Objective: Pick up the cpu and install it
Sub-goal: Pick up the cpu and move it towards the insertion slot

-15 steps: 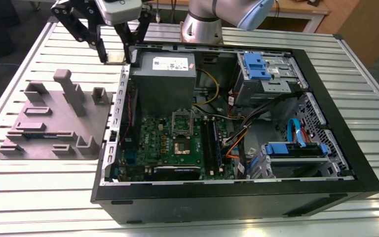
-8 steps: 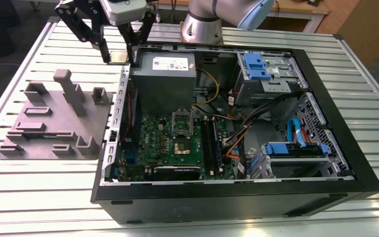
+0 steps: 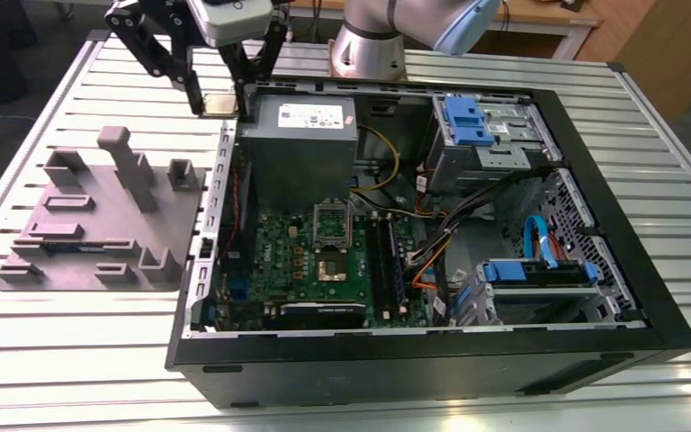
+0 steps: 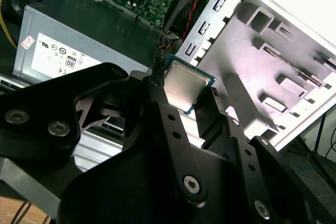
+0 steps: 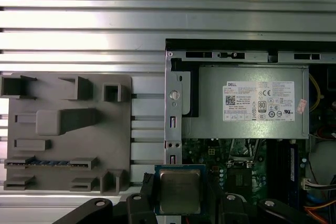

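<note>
The cpu (image 3: pixel 217 104), a small square chip with a silvery metal top, hangs in the air with my gripper (image 3: pixel 217 101) shut on its edges. It hovers over the back corner of the open computer case (image 3: pixel 633 297) at the exterior view's left, beside the grey box with a white label (image 3: pixel 303 135). Both wrist views show the cpu (image 4: pixel 185 83) (image 5: pixel 179 190) flat between the black fingers (image 4: pixel 157 95). The metal-framed socket (image 3: pixel 331 261) lies on the green motherboard (image 3: pixel 280 270) further inside the case, well away from the chip.
A grey moulded tray (image 3: pixel 94 225) sits on the slatted table at the exterior view's left of the case. Inside the case are blue drive brackets (image 3: pixel 471 117), loose cables (image 3: pixel 442 243) and memory slots (image 3: pixel 384 252). The arm's base (image 3: pixel 370 49) stands behind the case.
</note>
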`<state>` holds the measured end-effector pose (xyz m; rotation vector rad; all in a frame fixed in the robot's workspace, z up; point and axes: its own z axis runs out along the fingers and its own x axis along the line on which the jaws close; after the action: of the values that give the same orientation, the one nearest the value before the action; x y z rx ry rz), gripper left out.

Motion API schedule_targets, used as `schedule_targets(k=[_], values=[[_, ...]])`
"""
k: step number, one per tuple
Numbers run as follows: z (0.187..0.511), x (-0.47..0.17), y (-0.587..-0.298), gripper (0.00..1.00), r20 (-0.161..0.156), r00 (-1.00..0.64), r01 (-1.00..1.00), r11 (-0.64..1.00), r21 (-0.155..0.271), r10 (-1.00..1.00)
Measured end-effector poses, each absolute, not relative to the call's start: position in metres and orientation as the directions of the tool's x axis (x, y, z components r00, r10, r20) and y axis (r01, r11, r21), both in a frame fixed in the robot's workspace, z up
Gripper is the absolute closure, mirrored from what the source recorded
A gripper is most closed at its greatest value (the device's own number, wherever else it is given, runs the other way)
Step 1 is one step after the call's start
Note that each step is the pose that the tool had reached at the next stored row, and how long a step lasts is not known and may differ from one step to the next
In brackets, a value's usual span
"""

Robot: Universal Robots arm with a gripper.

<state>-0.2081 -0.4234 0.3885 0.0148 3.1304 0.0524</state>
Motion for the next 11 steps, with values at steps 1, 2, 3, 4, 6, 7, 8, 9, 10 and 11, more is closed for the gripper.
schedule_targets(k=[1, 2, 3, 4, 6, 7, 8, 9, 10, 11], values=[[0.3885, -0.2081, -0.4235, 0.53, -0.011, -1.0, 0.009, 0.999, 0.034, 0.01], [0.3885, -0.2079, -0.4234, 0.53, -0.011, -1.0, 0.009, 0.999, 0.034, 0.01], [0.3884, -0.2079, -0.4234, 0.53, -0.011, -1.0, 0.009, 0.999, 0.034, 0.01], [0.3885, -0.2077, -0.4234, 0.53, -0.011, -1.0, 0.009, 0.999, 0.034, 0.01], [0.3885, -0.2075, -0.4234, 0.53, -0.011, -1.0, 0.009, 0.999, 0.034, 0.01], [0.3885, -0.2075, -0.4234, 0.53, -0.011, -1.0, 0.009, 0.999, 0.034, 0.01], [0.3885, -0.2075, -0.4234, 0.53, -0.011, -1.0, 0.009, 0.999, 0.034, 0.01], [0.3885, -0.2074, -0.4234, 0.53, -0.011, -1.0, 0.009, 0.999, 0.034, 0.01], [0.3885, -0.2074, -0.4234, 0.53, -0.011, -1.0, 0.009, 0.999, 0.034, 0.01], [0.3885, -0.2074, -0.4234, 0.53, -0.011, -1.0, 0.009, 0.999, 0.033, 0.01]])
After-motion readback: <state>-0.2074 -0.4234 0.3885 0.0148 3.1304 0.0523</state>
